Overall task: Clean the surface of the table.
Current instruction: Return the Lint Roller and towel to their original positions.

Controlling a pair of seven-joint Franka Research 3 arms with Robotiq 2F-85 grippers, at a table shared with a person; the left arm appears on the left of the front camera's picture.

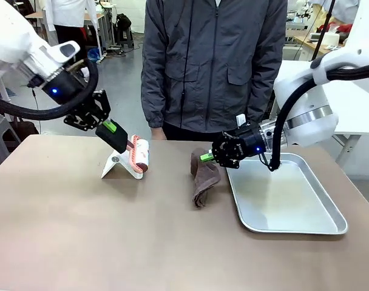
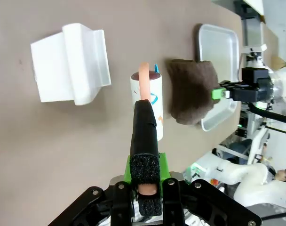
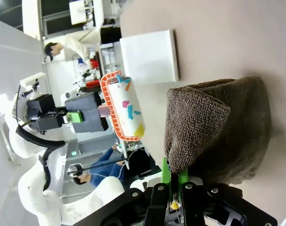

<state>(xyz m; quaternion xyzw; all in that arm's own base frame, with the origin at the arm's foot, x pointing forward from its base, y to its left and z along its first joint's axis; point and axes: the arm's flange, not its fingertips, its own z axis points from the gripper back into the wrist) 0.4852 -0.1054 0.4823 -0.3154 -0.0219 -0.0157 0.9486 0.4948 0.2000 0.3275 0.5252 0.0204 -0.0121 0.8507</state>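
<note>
A: Looking across from the front, we have the left pincer (image 1: 116,134) clamped on the black handle of a lint roller (image 1: 139,154), the roller head hanging just above the bench (image 1: 81,230) beside a white stand (image 1: 119,167). The right pincer (image 1: 207,157) pinches the top of a brown cloth (image 1: 204,176), which droops onto the bench just left of the silver tray (image 1: 287,197).

B: So which tool is nearer bare surface?

A: We'd say the cloth: its lower folds already touch the taupe top, with open bench spreading toward us and to the left.

B: And from the left wrist?

A: Here we see the left pincer (image 2: 144,188) gripping the roller handle (image 2: 144,132), its long axis running straight out from the fingers. The roller drum (image 2: 147,106) lies between the stand (image 2: 70,63) and the cloth (image 2: 190,92); bench (image 2: 49,150) fills the ground below.

B: Right wrist?

A: The right pincer (image 3: 173,186) is closed tight on a pinch of cloth (image 3: 213,127), the bulk hanging ahead of it against the bench (image 3: 227,37). We judge a sweep has to carry the cloth away from the tray, toward the roller (image 3: 126,110) side.
</note>
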